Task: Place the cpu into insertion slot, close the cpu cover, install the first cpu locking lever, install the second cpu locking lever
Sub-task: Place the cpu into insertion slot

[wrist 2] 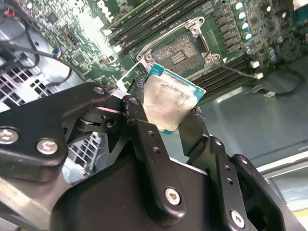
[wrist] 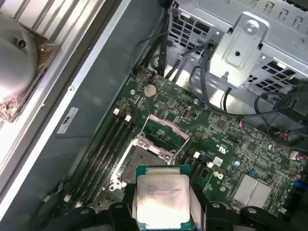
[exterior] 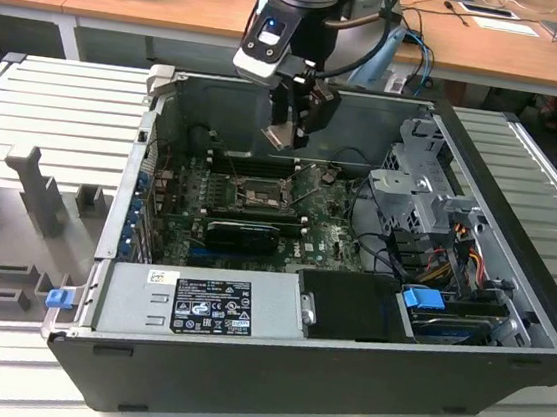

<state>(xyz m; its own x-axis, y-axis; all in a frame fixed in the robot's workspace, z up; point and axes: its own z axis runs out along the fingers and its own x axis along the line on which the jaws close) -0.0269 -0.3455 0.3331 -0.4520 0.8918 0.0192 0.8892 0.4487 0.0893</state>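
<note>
Clearly, your pincer [exterior: 292, 130] is clenched on the chip [exterior: 280, 134], pinching two opposite edges. It hangs in the upper middle of the exterior view, over the socket [exterior: 256, 198] and apart from it. Treat the chip as light, stiff and slick-topped, and probably delicate underneath; the edge hold looks right. In the first wrist view the socket [wrist: 149, 159] lies bare, its cover [wrist: 167, 129] seemingly swung up. The green board [exterior: 325, 239] sits deep in an open computer case [exterior: 340, 377] on a ribbed metal table [exterior: 29, 100]. Cables [exterior: 384, 251] and a drive cage [exterior: 422, 185] crowd the frame's right, so room is tight.
</note>
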